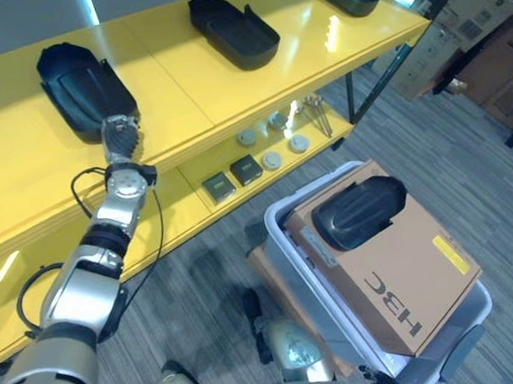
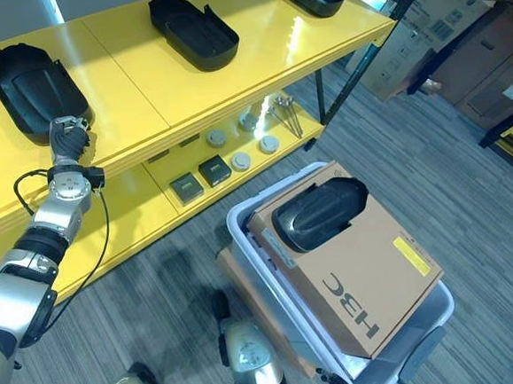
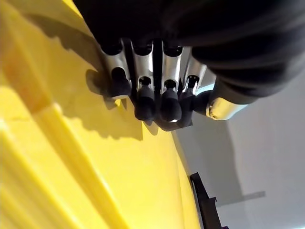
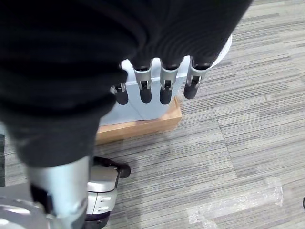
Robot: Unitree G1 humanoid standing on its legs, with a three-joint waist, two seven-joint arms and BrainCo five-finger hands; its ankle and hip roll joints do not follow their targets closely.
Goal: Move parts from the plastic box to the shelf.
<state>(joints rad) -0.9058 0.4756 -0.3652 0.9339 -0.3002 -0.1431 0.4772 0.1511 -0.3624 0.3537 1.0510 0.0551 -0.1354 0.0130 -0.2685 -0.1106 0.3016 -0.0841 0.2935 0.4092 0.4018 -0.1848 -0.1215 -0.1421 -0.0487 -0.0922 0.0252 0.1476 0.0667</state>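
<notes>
**A:** So where's everything at right now? The left hand (image 1: pixel 121 137) is up on the yellow shelf's (image 1: pixel 177 83) top board, at its front edge, fingers (image 3: pixel 143 102) curled closed, resting at the near end of a black moulded plastic shell part (image 1: pixel 82 88). Curled round its near edge, as far as I can tell.

**B:** Yeah, that one's parked near the left end. Two more black shell parts (image 1: pixel 233 29) sit further along the same board. The one left to move is the black shell (image 1: pixel 359 210) lying on the brown cardboard carton (image 1: pixel 405 274) inside the grey plastic box (image 1: pixel 289 243) on the floor.

**A:** Which arm though?

**B:** I'd guess the right. The right hand (image 4: pixel 157 86) hangs with loose straight fingers, holding nothing, just beside the box. That shell lies down and right of the left hand, well apart, with its long axis running roughly along the carton's top edge.
</notes>
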